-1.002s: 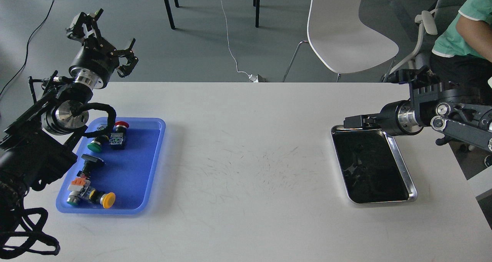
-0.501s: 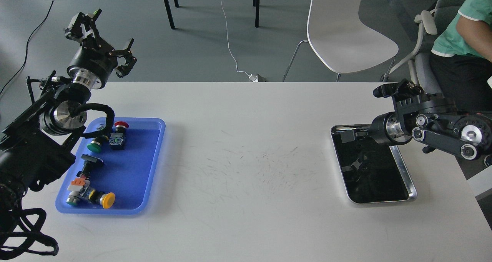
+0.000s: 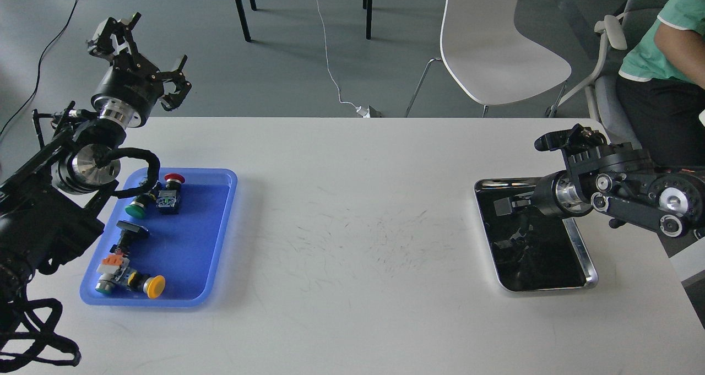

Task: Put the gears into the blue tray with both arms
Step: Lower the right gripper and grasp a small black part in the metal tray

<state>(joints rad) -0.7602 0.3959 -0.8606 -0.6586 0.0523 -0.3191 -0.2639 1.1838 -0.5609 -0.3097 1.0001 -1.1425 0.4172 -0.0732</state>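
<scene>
The blue tray [image 3: 204,243] lies at the table's left with several push-button switches in it. High beyond the tray's far left corner, past the table's back edge, my left gripper [image 3: 144,55] stands open and empty. My right gripper [image 3: 504,205] reaches in from the right, low over the far part of the steel tray [image 3: 585,254]. Its fingers are dark against the tray's dark inside, so their state is unclear. No gears can be made out; the black, reflective tray floor hides any small dark parts.
Switches with a red cap [image 3: 175,178], a green cap [image 3: 132,210] and a yellow cap [image 3: 156,287] sit in the blue tray. A white chair [image 3: 495,50] and a seated person [image 3: 666,50] are behind the table at the right.
My right gripper has come down from the steel tray's far rim to low over its inside. The left gripper drifted slightly left, still open.
</scene>
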